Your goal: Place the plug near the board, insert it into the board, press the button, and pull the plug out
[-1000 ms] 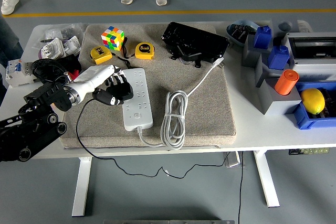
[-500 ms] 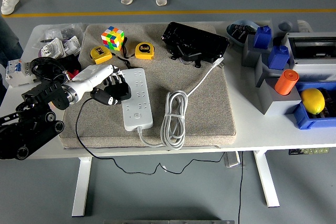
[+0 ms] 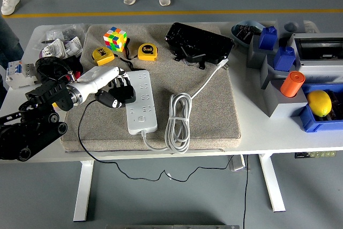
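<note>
Your left hand (image 3: 115,90) has its black fingers curled around a black plug (image 3: 117,100), just at the left edge of the white power strip (image 3: 141,100). The strip lies on the grey mat (image 3: 214,111). To its right you see its coiled white cable (image 3: 178,122). Two yellow tape measures (image 3: 147,51) lie farther back.

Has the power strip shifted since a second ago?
Yes, slightly: the power strip has slid right and down the beige mat, pushed at the left hand.
</note>
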`<state>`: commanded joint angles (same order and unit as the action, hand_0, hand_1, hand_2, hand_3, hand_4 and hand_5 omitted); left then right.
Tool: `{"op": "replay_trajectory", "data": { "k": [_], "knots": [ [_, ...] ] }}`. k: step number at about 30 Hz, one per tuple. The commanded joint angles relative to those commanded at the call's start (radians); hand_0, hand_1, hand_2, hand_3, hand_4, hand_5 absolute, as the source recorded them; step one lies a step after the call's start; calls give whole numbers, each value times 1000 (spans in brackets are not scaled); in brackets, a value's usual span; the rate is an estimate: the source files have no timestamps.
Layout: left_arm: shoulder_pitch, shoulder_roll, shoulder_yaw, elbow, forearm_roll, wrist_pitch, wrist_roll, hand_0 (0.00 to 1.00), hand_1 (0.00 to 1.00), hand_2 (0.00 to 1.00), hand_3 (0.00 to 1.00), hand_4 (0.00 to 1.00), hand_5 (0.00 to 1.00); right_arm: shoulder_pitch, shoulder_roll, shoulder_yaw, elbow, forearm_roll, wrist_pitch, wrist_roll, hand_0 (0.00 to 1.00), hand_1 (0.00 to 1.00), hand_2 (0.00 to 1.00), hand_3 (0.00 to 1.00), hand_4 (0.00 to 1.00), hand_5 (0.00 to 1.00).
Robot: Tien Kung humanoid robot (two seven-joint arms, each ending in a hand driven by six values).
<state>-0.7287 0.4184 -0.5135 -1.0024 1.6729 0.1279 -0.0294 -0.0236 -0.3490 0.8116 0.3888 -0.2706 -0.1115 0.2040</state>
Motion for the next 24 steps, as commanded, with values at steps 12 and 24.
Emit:
{"op": "replay_trajectory", "data": {
  "k": [12,24],
  "knots": [
    [-6,1,-10,12,-2,-25,20,527,542,565,585,910,2,2,0,1,2,-4,0,0,714,720,735,652,998,630],
    [-7,2,-4,12,-8,-36,26,542,558,582,600,925,10,3,0,4,3,-7,0,0,714,720,735,651,998,630]
  ]
}}
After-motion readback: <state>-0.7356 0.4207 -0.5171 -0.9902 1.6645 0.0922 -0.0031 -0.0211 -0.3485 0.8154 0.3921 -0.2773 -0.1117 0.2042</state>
